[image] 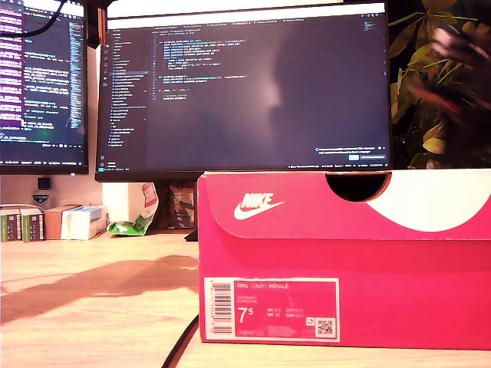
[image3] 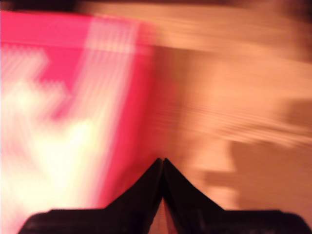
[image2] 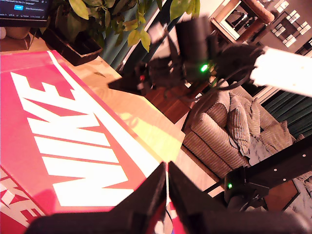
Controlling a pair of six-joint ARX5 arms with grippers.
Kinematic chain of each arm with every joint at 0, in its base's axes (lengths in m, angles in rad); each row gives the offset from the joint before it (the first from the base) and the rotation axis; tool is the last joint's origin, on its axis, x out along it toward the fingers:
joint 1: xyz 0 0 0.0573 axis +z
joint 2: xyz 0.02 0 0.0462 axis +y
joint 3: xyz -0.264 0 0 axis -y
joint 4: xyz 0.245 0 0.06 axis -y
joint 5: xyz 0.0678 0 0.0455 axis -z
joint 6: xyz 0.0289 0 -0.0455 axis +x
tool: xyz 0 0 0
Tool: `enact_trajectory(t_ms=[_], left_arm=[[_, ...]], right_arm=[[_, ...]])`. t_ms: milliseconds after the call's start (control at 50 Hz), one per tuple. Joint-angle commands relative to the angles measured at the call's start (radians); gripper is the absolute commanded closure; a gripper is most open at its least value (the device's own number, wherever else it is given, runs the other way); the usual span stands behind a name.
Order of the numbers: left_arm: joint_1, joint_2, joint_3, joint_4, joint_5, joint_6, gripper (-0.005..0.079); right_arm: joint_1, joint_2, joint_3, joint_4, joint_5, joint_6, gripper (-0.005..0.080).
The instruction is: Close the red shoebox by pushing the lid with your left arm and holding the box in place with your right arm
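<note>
In the exterior view the red shoebox (image: 345, 261) fills the lower part toward the exterior view's right, sitting on a pale wooden desk (image: 92, 307) in front of a dark monitor (image: 245, 84). Its lid (image: 307, 203) lies down flat over the base, smooth matte cardboard with a white swoosh logo, a half-round finger notch at the top edge and a white size label (image: 271, 308) on the end wall. A blurred streak of an arm (image: 453, 84) crosses the leafy plant (image: 430, 69) at the exterior view's upper right. A dark cable (image: 180, 345) runs along the desk by the box corner. In the first wrist view the lid's top shows large white block lettering on glossy red, and my first gripper (image2: 167, 187), with its two black tapered fingers almost touching, sits over the lid's edge; the other arm (image2: 195, 58), black with a green light, hangs blurred above the desk beyond. In the second wrist view everything is smeared, yet the red and white lid is plain beside the bare wood, and my second gripper (image3: 163, 168) has its dark pointed fingers pressed together with nothing between them, just off the box's side.
</note>
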Motion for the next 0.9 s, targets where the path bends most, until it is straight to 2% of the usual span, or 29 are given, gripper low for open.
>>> enact_trajectory(t_ms=[0,200,720,880], left_arm=[[0.005,0.008,-0.009,0.005,0.001,0.01,0.0762],[0.006,0.008,-0.009,0.006,0.001,0.011,0.0762],[0.006,0.008,-0.009,0.006,0.001,0.012,0.0762],[0.006,0.008,-0.009,0.005,-0.008,0.034,0.0762]], right_arm=[[0.023,0.005,0.002,-0.006,-0.014,0.01,0.0765],[0.069,0.006,0.002,-0.029,-0.013,0.015,0.0765],[0.085,0.073,0.001,-0.143,-0.009,-0.048,0.0765],[0.106,0.109,0.001,-0.124,0.004,-0.061,0.0765]])
